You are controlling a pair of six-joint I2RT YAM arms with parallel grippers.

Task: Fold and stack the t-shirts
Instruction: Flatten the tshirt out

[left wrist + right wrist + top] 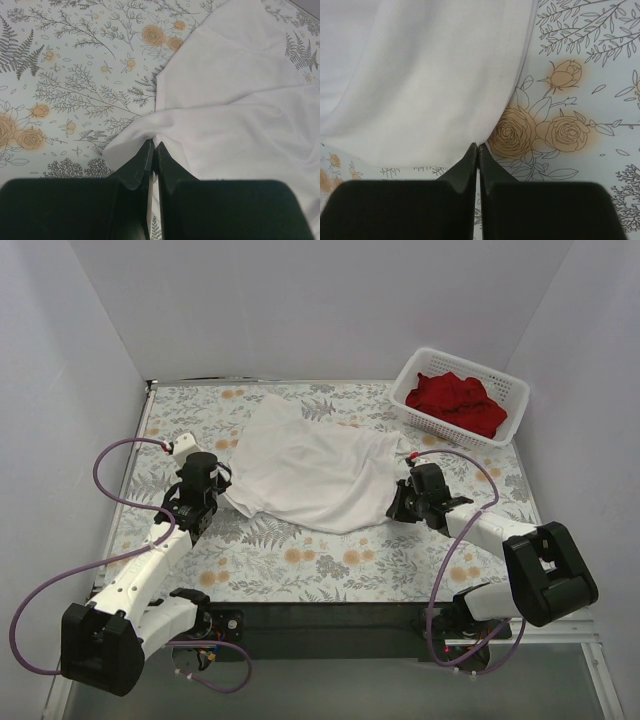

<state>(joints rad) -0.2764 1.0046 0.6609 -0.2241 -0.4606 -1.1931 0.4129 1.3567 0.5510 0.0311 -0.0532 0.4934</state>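
Top view: white shirt [310, 470] lies spread, somewhat rumpled, on the middle of the floral table [330, 560]. It reaches from the far centre toward the near side and spans the gap between the two arms.

Left gripper [152, 146]: fingers nearly together with only a slight gap. A fold of the white shirt's left edge puckers right at the tips and appears pinched between them. From there the fabric fans away up and to the right in the left wrist view. Bare table shows to the left of the fingers.

Right gripper [478, 146]: fingers closed tip to tip. The shirt's hemmed edge runs down to the tips and ends there, gathered into the pinch. The cloth fills the upper left of the right wrist view, and printed roses on the table lie just right of the fingers.

From above, the left gripper sits raised above the table at the shirt's left edge and the right one low at the table at its right edge, both on the near half of the garment.

Red shirts [458, 402]: bunched in a heap inside the basket [512, 390] at the far right corner, well apart from both grippers and from the white shirt.
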